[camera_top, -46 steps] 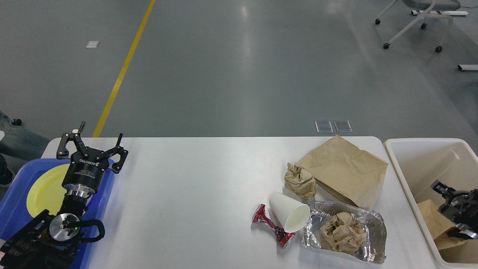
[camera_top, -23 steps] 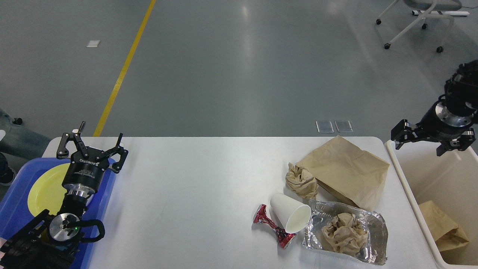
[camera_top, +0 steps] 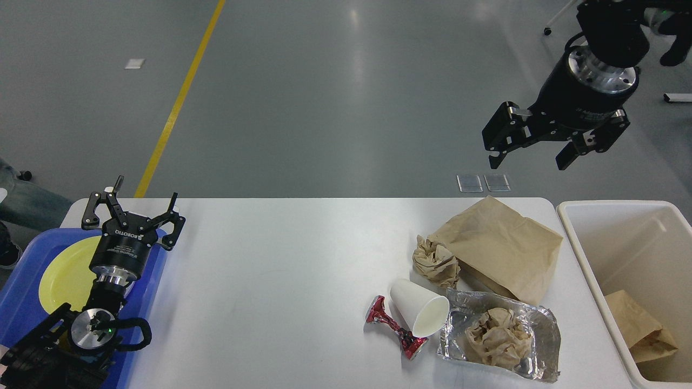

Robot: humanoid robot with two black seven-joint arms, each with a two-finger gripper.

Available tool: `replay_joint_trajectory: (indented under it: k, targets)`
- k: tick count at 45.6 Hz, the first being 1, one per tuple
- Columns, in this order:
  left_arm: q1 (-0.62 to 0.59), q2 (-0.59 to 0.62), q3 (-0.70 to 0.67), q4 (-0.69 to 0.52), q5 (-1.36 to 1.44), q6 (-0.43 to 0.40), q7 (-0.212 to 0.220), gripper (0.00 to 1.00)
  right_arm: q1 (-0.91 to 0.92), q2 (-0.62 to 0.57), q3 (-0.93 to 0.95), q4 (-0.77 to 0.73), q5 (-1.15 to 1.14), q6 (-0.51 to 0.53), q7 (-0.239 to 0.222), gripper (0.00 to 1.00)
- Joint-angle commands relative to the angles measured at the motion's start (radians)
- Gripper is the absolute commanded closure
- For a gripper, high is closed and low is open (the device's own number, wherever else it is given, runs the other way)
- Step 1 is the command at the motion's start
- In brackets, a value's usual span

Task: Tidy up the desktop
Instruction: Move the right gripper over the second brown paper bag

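The white desktop [camera_top: 281,259] holds litter at its right end: a flat brown paper bag [camera_top: 503,246], a crumpled brown paper ball [camera_top: 434,261], a white paper cup [camera_top: 419,306] on its side, a crushed red wrapper [camera_top: 393,326], and a foil tray [camera_top: 535,337] with a crumpled paper wad [camera_top: 497,337] in it. My right gripper [camera_top: 530,159] is open and empty, high above the bag's far side. My left gripper [camera_top: 141,201] is open and empty over the table's far left corner, beside the blue tray.
A blue tray [camera_top: 24,281] with a yellow plate [camera_top: 62,275] sits at the left edge under my left arm. A cream plastic bin [camera_top: 600,270] stands past the right edge with a brown paper bag [camera_top: 640,324] inside.
My right gripper has risen out of the bin, leaving the brown bag there, and moved up and left to above the table's right end. The left arm has not moved.
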Motion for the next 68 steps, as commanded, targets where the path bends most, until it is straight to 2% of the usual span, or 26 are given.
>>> replay_joint_trajectory:
  k: [1, 8, 27, 31, 40, 50, 61, 68]
  targets:
    - [0.0, 0.0, 0.001, 0.0, 0.0, 0.001, 0.0, 0.04, 0.161, 0.025, -0.018, 0.141, 0.138, 0.0, -0.002, 0.01]
    - [0.0, 0.0, 0.0, 0.0, 0.0, 0.0, 0.0, 0.04, 0.206, 0.051, -0.005, 0.212, 0.152, -0.02, -0.003, 0.01]
    - [0.0, 0.0, 0.0, -0.002, 0.0, 0.0, 0.0, 0.04, 0.116, 0.043, -0.019, 0.206, 0.141, -0.053, -0.002, 0.0]
    - [0.0, 0.0, 0.0, -0.002, 0.0, 0.0, 0.0, 0.04, 0.073, 0.031, -0.047, 0.194, 0.115, -0.107, -0.002, 0.0]
    - [0.0, 0.0, 0.0, 0.0, 0.0, 0.0, 0.0, 0.04, -0.1, -0.021, -0.087, 0.158, 0.11, -0.305, -0.002, 0.0]
    - [0.0, 0.0, 0.0, 0.0, 0.0, 0.0, -0.002, 0.04, -0.449, -0.095, -0.074, -0.07, 0.113, -0.377, 0.0, 0.0]
    - [0.0, 0.0, 0.0, 0.0, 0.0, 0.0, -0.002, 0.04, -0.851, -0.075, -0.024, -0.455, 0.113, -0.428, 0.0, 0.0]
    - [0.0, 0.0, 0.0, 0.0, 0.0, 0.0, -0.002, 0.04, -0.99, -0.052, -0.007, -0.572, 0.175, -0.489, 0.008, 0.0]
